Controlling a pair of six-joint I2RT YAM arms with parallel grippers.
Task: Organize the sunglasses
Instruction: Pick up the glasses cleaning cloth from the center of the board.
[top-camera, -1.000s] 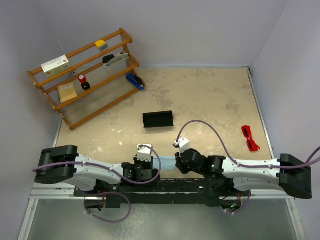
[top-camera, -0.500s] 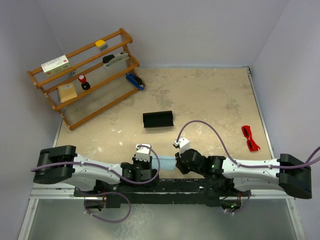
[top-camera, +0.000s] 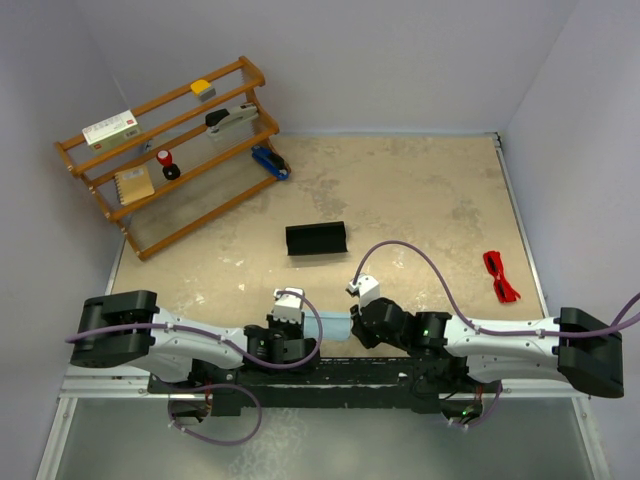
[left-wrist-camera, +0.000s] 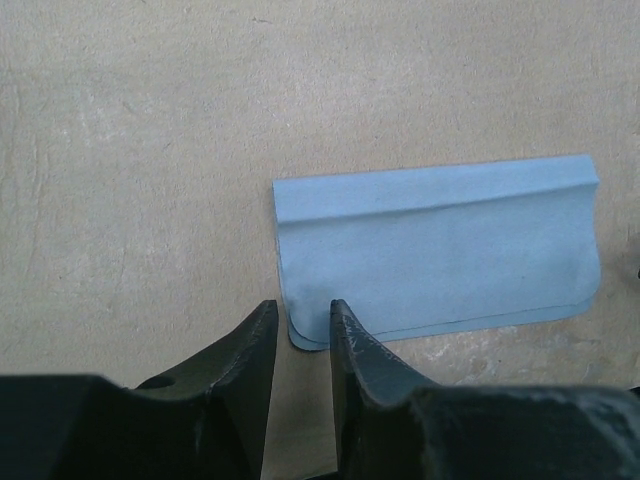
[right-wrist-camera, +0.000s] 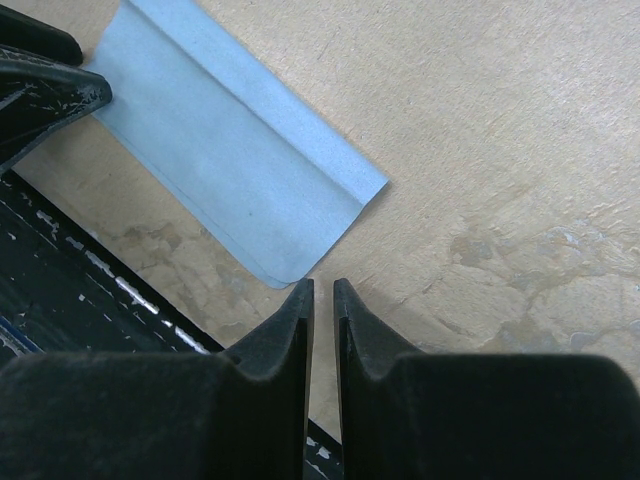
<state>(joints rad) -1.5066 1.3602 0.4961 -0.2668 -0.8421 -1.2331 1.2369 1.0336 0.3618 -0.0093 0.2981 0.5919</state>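
Step in hand, as judged: work on the folded blue cloth (left-wrist-camera: 440, 250), which lies flat at the near edge between both arms.
- Left gripper (left-wrist-camera: 300, 315): narrow gap, holding nothing, cloth's near-left corner just at its tips.
- Right gripper (right-wrist-camera: 323, 290): thin slit, holding nothing, cloth's corner just ahead.

Sunglasses (top-camera: 500, 275): folded, on the table's right side near the wall, well apart from the black case (top-camera: 316, 238) at centre and not yet handled.

Next move likely calls for the right arm to swing right, open wider and pinch the thin red frame.

Surface: mottled beige table (top-camera: 420, 190), matte. Pale walls on three sides; wooden rack (top-camera: 170, 150) far left.
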